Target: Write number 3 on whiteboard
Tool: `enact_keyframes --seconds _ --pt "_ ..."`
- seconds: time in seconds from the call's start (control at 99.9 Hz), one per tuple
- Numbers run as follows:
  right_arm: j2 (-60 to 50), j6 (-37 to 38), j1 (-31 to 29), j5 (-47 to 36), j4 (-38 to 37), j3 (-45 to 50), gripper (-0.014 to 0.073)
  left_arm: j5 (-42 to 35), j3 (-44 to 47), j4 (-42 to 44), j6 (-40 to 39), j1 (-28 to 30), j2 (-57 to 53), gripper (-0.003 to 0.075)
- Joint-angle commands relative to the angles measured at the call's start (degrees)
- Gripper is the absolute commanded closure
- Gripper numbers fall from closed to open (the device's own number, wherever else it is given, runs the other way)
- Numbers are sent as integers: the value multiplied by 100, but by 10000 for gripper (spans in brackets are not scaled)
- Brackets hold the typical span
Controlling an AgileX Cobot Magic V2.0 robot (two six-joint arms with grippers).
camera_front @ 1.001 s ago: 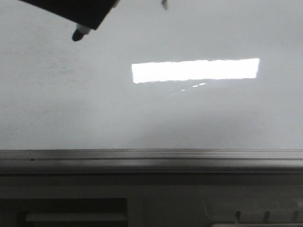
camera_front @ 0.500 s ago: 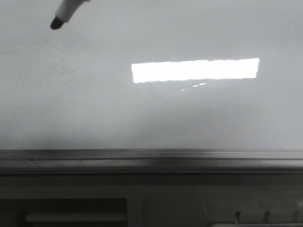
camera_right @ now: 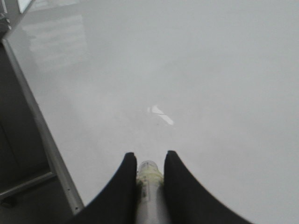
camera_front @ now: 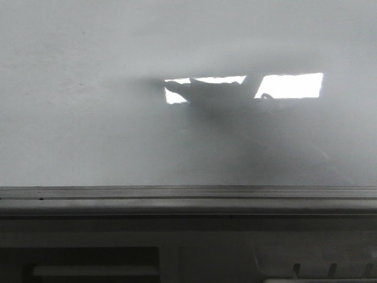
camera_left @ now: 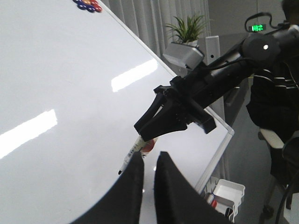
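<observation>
Whiteboard (camera_front: 88, 130), glossy and unmarked, fills the front view; no number 3 is seen yet. A marker (camera_left: 132, 157) is clamped in the right pincer (camera_left: 148, 136), tip angled toward the board, presumably for writing. The left pincer (camera_left: 149, 163) is held empty, jaws slightly parted.

The front camera sits close to the whiteboard (camera_front: 88, 130), looking straight at its glossy face from just above the grey metal rail (camera_front: 188, 197), so the board fills nearly the whole frame. The left wrist camera looks past its own tool (camera_left: 148, 173) along the slanting board from farther off, taking in the right tool (camera_left: 152, 130), its marker (camera_left: 131, 156), and the room beyond the board. The right wrist camera looks down its tool (camera_right: 148, 161) at close range onto the same board surface, the shared ground of all three views.
</observation>
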Motion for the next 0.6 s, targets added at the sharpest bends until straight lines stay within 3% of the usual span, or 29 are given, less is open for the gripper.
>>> enact_keyframes --seconds 0.0,0.47,0.59 --pt "171 -6 -253 -401 -38 -330 653 -282 -28 109 -377 -34 -296 741" --pt "628 -6 -957 -324 -38 -495 653 -232 480 -276 -377 -34 -619 741" --pt "628 -6 -1291 10 -49 -495 652 -232 482 -286 -377 -34 -619 741"
